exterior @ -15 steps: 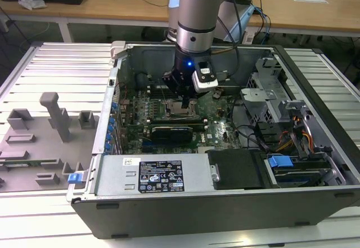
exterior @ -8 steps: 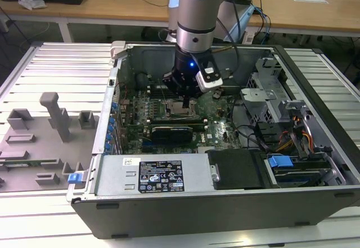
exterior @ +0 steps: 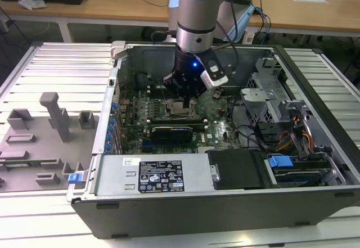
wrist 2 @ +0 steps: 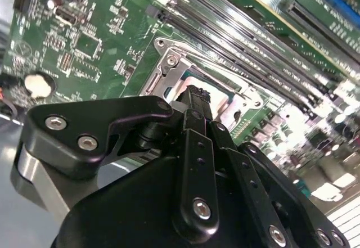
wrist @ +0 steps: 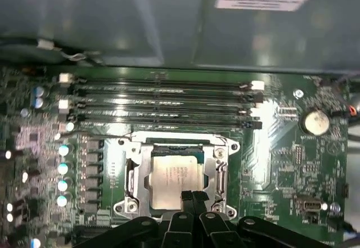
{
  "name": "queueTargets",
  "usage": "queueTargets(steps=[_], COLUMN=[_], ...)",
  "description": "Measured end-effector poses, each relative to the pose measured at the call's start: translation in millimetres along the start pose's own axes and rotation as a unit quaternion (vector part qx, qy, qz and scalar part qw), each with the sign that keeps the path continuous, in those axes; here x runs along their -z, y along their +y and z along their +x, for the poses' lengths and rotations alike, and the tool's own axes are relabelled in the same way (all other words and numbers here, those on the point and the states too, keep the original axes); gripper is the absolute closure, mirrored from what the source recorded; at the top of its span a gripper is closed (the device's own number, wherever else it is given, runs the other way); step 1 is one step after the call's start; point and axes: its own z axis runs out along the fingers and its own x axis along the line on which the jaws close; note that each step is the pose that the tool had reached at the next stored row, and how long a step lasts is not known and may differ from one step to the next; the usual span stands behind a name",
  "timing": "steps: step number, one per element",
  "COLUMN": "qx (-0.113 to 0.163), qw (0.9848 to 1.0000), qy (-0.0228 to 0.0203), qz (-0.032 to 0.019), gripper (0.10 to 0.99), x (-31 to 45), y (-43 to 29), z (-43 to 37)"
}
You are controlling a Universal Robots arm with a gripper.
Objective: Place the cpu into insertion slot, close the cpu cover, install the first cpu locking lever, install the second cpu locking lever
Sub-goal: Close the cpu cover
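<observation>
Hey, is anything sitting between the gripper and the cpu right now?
Nothing visible. In the first wrist view the gripper, shut, sits right at the edge of the cpu, which lies in the insertion slot.

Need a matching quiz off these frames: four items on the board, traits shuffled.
1 chip
2 coin battery
3 memory slots
4 gripper

A long, black, in parallel rows
B black, tips together at the chip's edge
C round, silver
D pale square inside the metal frame

Pairs: 1-D, 2-C, 3-A, 4-B
</observation>
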Motion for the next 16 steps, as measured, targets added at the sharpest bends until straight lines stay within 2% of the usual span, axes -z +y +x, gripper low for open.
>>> queueTargets(steps=[3,7,9,12,14,16], qx=[0.032,0.075,0.078,0.076,0.073,0.065], qw=[0.9995,0.9972,0.9969,0.997,0.9973,0.9978], qy=[0.0003,0.0006,-0.0002,-0.0031,-0.0032,-0.0034], qz=[0.0001,0.0004,0.0044,0.0132,0.0137,0.0137], gripper=[0.98,0.98,0.98,0.98,0.98,0.98], x=[-0.2,-0.7,-0.8,-1.5,-1.8,-3.1], y=[0.0,0.1,0.1,0.3,0.3,0.8], z=[0.0,0.0,1.4,4.7,6.1,11.7])
